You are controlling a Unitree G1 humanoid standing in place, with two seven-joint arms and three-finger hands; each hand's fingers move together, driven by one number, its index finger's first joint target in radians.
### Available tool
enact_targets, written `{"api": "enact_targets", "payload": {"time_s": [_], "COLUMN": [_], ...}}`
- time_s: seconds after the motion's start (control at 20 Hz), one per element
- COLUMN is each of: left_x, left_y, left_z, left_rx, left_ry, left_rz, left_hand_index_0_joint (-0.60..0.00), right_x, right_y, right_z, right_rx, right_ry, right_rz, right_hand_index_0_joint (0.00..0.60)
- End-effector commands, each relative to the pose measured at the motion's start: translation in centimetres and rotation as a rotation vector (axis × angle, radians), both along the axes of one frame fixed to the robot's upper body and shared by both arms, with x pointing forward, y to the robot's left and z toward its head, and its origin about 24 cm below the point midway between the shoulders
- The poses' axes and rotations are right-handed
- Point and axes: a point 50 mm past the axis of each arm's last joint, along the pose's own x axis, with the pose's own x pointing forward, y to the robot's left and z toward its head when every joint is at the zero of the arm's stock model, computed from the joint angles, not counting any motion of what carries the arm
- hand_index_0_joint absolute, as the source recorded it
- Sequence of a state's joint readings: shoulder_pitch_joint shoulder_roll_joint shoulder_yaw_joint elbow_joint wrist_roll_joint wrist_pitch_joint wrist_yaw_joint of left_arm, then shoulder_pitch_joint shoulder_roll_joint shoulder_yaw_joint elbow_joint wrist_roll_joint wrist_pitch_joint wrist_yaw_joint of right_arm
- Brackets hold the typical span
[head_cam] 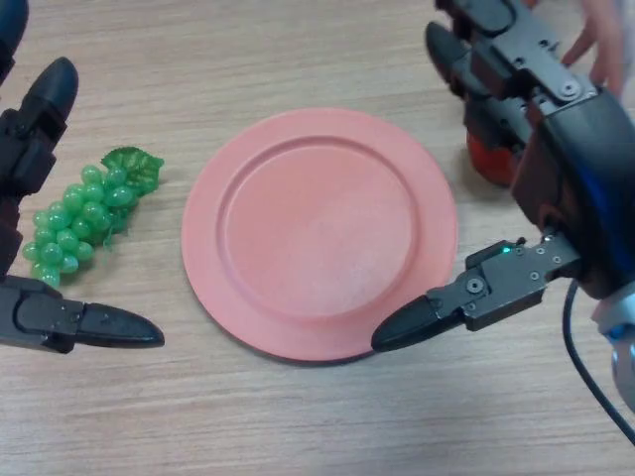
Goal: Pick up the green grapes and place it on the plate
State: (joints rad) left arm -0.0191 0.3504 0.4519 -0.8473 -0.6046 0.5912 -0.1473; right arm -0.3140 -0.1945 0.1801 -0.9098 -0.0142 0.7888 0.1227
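A bunch of green grapes point(79, 223) with a green leaf lies on the wooden table at the left. A round pink plate point(319, 233) sits in the middle, with nothing on it. My left hand point(35, 139) is open at the left edge, its fingers above the grapes and its thumb point(89, 324) below them, not touching. My right hand point(561, 159) is open at the right, its thumb point(446, 302) over the plate's lower right rim.
A red object point(491, 159) lies partly hidden under my right hand, right of the plate. A person's fingers point(600, 45) show at the top right corner.
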Motion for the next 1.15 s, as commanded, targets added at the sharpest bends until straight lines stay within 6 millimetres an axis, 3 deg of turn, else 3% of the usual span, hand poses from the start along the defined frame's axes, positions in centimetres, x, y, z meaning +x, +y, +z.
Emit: {"api": "enact_targets", "payload": {"time_s": [0.05, 0.75, 1.15], "left_x": [-1.3, -0.4, 3.1], "left_y": [0.8, 2.2, 8.2], "left_z": [2.9, 1.4, 0.8], "left_rx": [0.083, 0.104, 0.256], "left_ry": [-0.232, -0.245, -0.240], "left_rz": [0.050, 0.104, 0.398], "left_hand_index_0_joint": [0.000, 0.000, 0.000], "right_x": [-1.1, -0.1, -0.1], "right_y": [-0.2, 0.4, -0.1], "right_z": [2.5, 2.0, 1.7], "right_rx": [0.054, 0.051, 0.048], "right_ry": [-0.209, -0.213, -0.203], "right_rz": [0.009, -0.008, -0.009], "right_hand_index_0_joint": [0.000, 0.000, 0.000]}}
